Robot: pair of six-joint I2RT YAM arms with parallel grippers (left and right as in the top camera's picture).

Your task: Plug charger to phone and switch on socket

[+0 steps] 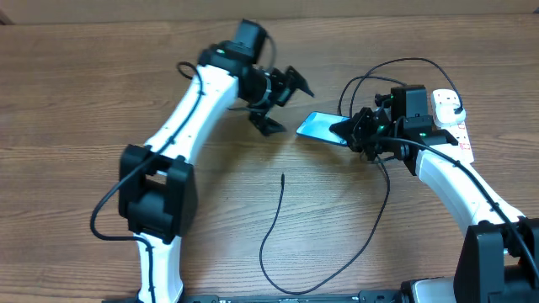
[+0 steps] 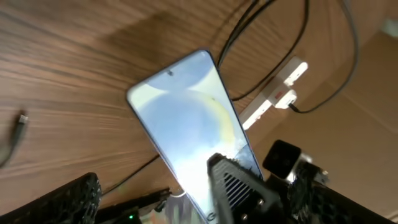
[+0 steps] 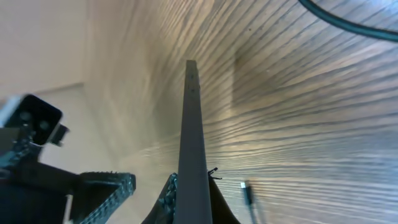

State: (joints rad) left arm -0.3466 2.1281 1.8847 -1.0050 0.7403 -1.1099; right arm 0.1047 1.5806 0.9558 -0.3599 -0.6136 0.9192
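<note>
The phone (image 1: pixel 320 127) is pinched edge-on in the closed right fingers (image 1: pixel 345 129), near the socket (image 1: pixel 449 108). The left fingers (image 1: pixel 268 124) gape wide, empty. Next, probably, fetch the charger (image 1: pixel 281 189) tip off the tabletop (image 1: pixel 84 84).

Phone (image 1: pixel 316 126) between left tool (image 1: pixel 285 105) and right tool (image 1: pixel 347 130), socket (image 1: pixel 450 114) at far right, charger (image 1: pixel 281 181) before phone

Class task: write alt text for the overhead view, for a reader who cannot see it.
The right gripper grips one end of the phone, blue screen up, over a wooden table. The open left gripper hovers beside the phone's other end. The charger cable lies loose in front, tip unplugged; the white socket strip sits at far right.
</note>
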